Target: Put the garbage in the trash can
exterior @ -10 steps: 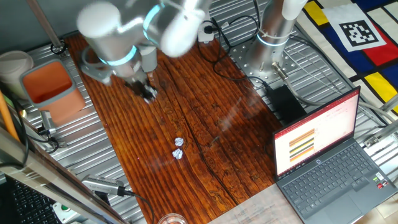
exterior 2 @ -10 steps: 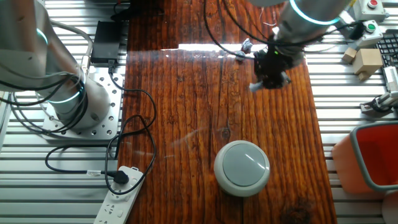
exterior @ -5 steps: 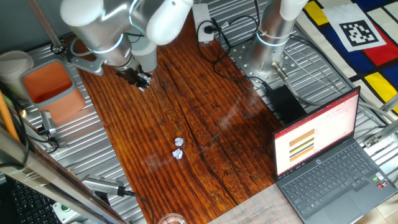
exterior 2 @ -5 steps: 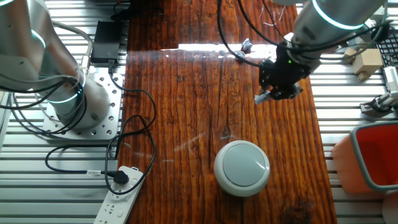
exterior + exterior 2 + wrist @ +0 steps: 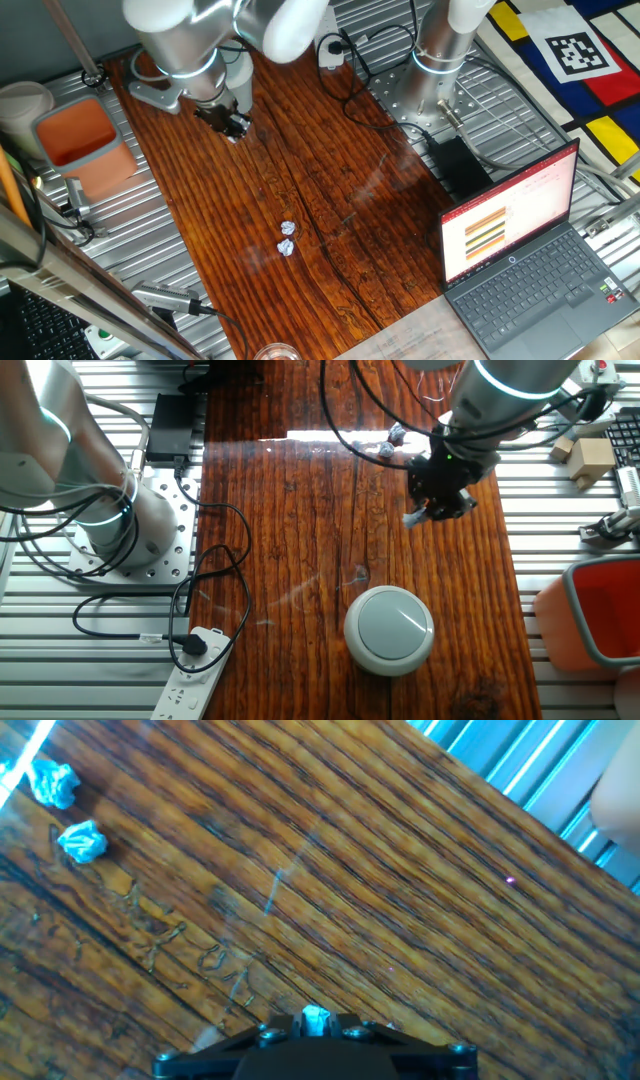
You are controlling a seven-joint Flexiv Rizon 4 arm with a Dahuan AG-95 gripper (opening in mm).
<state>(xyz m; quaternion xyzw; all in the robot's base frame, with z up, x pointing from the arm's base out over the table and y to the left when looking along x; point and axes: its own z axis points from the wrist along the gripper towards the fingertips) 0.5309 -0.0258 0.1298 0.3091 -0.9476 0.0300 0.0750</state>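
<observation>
Paper is pinched between the tips of the gripper [image 5: 424,515]: a tiny bluish-white wad [image 5: 314,1016] shows right at the closed fingers in the hand view, and a pale speck shows at the tips in the other fixed view too. The gripper hangs above the brown wooden table [image 5: 330,180], up near its far end in one fixed view. Two more little wads [image 5: 287,238] lie side by side on the wood, well apart from the gripper. In the hand view they sit in the top left corner [image 5: 66,812]. The trash can [image 5: 389,629], a small round grey cup seen from above, stands on the wood below the gripper in the other fixed view, near it but not under it. An orange bin [image 5: 78,140] sits beside the table.
</observation>
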